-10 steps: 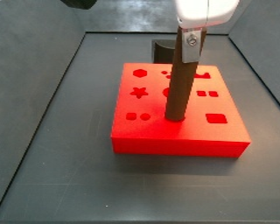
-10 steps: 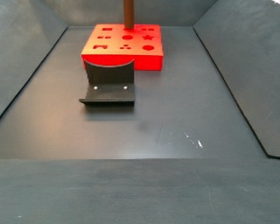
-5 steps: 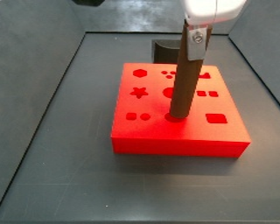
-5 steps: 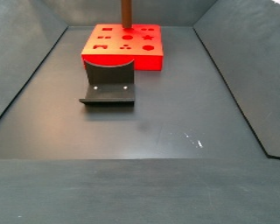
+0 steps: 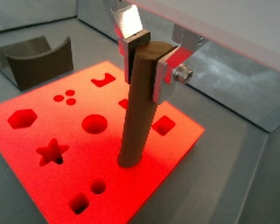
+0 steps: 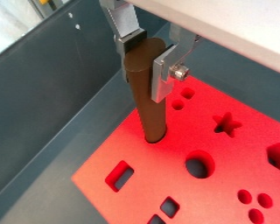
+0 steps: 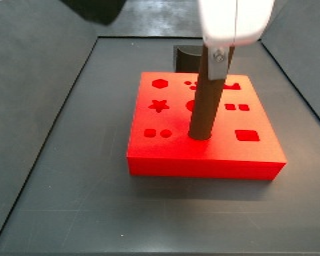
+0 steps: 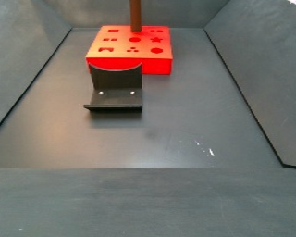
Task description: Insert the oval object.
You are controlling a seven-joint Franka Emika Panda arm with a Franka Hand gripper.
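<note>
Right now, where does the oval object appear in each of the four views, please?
Wrist view: the oval object stands upright at centre, held in the gripper, lower end on the red block.
Wrist view: peg near centre, tip on the block.
Side view: peg upright, right of centre under the gripper.
Side view: only a short part shows at the top edge.
Shared landmark: the red block.

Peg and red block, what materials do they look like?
Oval object, held upright in the end effector over the block: matte dark brown, probably plastic or a 3D print; uniform colour, no grain, dull highlights. Red block: likely moulded or printed plastic; saturated even red, crisp cutout edges, faint sheen. Neither can be confirmed by sight.
</note>
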